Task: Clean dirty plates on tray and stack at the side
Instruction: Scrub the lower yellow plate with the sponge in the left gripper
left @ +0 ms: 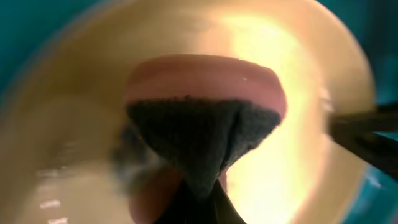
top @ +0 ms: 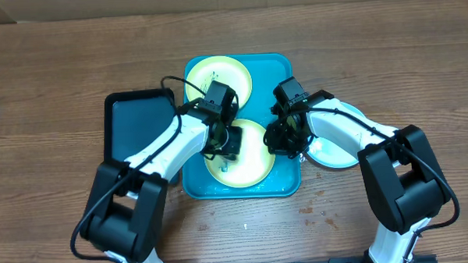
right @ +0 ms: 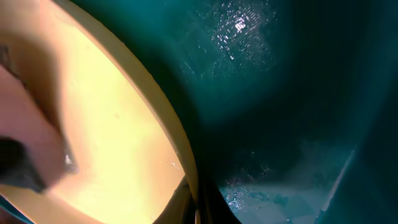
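Wood-grain desk [top: 60,75] is seen from above, with the blue tray [top: 190,176] at its middle, a black tray [top: 136,127] toward the left edge and one plate [top: 336,155] lying off the tray toward the right edge. On the tray, the far plate [top: 216,73] is uncovered, while the near plate [top: 255,166] is pressed by a pink-and-dark sponge [left: 205,93] clamped in the left gripper [top: 225,141]. Its right rim is pinched by the right gripper [top: 285,141].

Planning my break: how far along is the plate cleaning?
Looks done: the side plate lies outside the tray. In hand: the left hand presses a sponge on the near plate; the right hand seems to grip its rim. Left: the far plate, then stacking.
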Robot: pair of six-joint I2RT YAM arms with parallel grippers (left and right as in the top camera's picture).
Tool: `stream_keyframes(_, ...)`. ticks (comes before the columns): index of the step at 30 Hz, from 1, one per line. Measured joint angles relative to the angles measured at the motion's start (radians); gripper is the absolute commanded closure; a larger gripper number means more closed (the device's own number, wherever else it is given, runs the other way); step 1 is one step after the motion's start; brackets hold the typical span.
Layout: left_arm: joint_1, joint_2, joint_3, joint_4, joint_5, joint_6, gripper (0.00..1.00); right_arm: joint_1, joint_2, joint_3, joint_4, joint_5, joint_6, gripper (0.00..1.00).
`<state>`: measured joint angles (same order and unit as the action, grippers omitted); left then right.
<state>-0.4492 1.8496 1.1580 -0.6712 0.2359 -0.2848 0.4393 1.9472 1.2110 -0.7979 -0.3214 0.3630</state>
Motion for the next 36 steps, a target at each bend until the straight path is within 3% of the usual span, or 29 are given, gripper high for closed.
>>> stream_keyframes(6, 0.000, 0.064, 0.001, 0.015, 0.209, 0.000, 0.96, -0.001, 0.001, 0.000, 0.000, 0.003, 0.000, 0.96)
stream_keyframes(11, 0.020, 0.085, 0.008, 0.010, 0.257, -0.017, 0.96, -0.001, 0.001, 0.000, 0.000, 0.004, -0.001, 0.96)
stream_keyframes(18, 0.026, 0.092, 0.080, -0.050, 0.065, -0.110, 0.96, -0.001, 0.001, 0.000, 0.000, 0.004, -0.001, 0.96)
stream_keyframes(29, 0.010, 0.093, 0.124, -0.146, -0.284, -0.098, 0.96, -0.001, 0.001, 0.000, -0.001, 0.004, -0.001, 0.96)
stream_keyframes(36, 0.012, 0.093, 0.126, -0.174, -0.295, -0.068, 0.96, -0.001, 0.001, 0.000, -0.001, 0.004, 0.000, 0.96)
